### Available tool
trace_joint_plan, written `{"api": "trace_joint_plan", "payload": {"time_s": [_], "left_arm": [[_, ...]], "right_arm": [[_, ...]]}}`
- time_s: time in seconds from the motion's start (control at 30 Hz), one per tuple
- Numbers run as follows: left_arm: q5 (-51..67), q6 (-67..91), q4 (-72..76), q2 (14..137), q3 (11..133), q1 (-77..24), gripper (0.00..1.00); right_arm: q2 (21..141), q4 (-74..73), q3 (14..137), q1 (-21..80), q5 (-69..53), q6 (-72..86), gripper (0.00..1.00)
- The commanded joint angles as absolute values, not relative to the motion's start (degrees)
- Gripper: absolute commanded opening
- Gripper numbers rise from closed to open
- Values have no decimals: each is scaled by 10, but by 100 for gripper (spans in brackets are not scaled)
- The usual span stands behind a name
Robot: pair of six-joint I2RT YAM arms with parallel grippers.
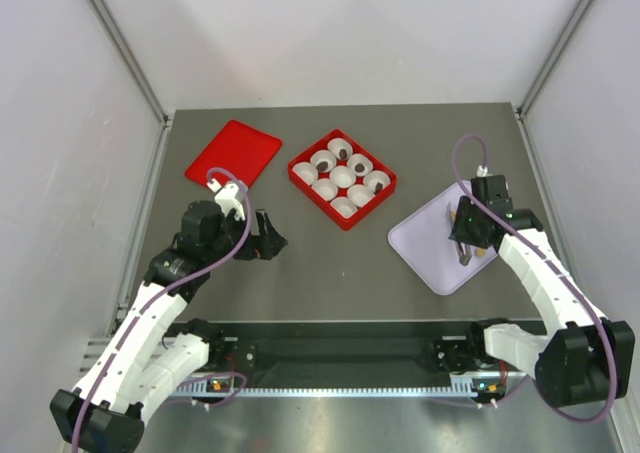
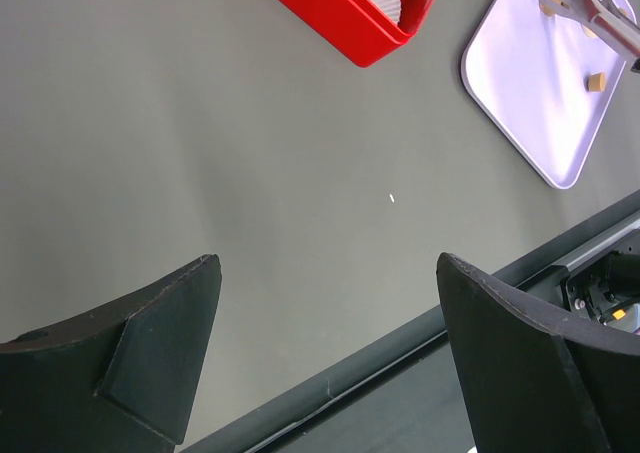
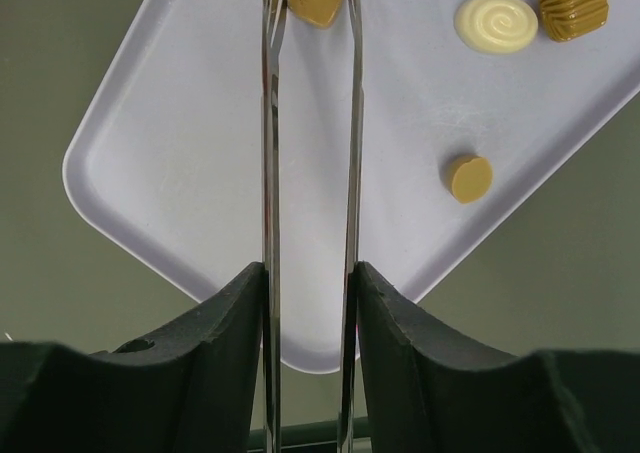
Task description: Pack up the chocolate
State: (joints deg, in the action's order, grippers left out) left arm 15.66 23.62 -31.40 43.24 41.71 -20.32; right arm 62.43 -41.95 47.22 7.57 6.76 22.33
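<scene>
My right gripper (image 3: 310, 273) is shut on metal tongs (image 3: 268, 123) over the lavender tray (image 3: 180, 173). The tong tips sit on either side of a tan chocolate (image 3: 317, 0) lying on the tray. A white swirl piece (image 3: 497, 22), a ridged tan piece (image 3: 574, 4) and a round tan piece (image 3: 469, 178) also lie there. In the top view the right gripper (image 1: 470, 235) is above the tray (image 1: 425, 243). The red box (image 1: 342, 178) holds white paper cups, some with dark chocolates (image 1: 343, 154). My left gripper (image 1: 268, 241) is open and empty, left of the box.
A red lid (image 1: 233, 153) lies flat at the back left. In the left wrist view the open left gripper (image 2: 328, 263) hangs over bare table near the front rail (image 2: 400, 353), with the box's corner (image 2: 350, 18) and the tray (image 2: 530, 93) beyond.
</scene>
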Motion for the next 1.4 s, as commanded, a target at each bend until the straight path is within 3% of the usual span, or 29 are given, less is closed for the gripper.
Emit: {"api": "trace_joint_plan", "payload": {"time_s": [0.0,0.73,1.37], "left_arm": [[165,232,-289,424,416,-206,93],[170,232,-288,425,416,-206,93],[167,232,-288,423,416,-206,93]], "right_arm": [[621,-403,484,87,78,229,39],[616,-451,497,105,105,236,43],[621,-437,489,105,81,245,39]]}}
